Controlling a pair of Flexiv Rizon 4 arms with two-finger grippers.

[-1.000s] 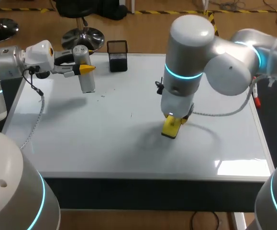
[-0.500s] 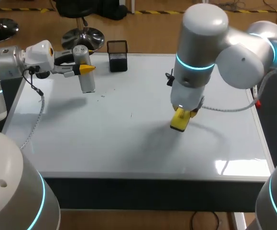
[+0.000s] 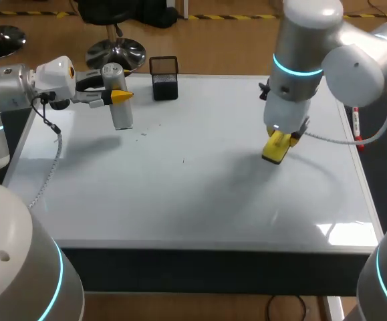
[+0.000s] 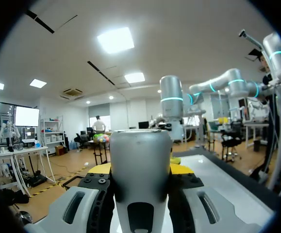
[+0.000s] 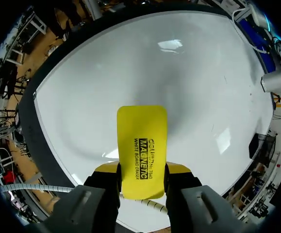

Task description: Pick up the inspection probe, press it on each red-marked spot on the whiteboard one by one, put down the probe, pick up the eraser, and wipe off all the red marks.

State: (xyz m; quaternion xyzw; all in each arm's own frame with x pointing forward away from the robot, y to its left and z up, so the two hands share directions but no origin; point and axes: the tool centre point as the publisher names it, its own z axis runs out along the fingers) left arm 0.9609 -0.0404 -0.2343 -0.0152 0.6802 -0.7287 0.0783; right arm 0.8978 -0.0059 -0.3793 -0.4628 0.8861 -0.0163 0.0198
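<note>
The yellow eraser (image 5: 141,145) is clamped by its near end between the two fingers of the right end effector (image 5: 141,170). Most of its length juts out ahead of them toward the whiteboard (image 5: 130,73). Whether its face touches the surface I cannot tell. No red mark shows ahead of it or around it, only a few faint dark specks (image 3: 143,134) well off toward the left arm.

There the left end effector (image 4: 140,167) is closed from both sides on the upright probe (image 4: 140,194), with a black mesh pot (image 3: 164,78) near it.

With so short a hold, I judge that hard pressing could lever the eraser askew or out of the fingers. A wide sweep toward the left end effector could strike the probe or the pot.
</note>
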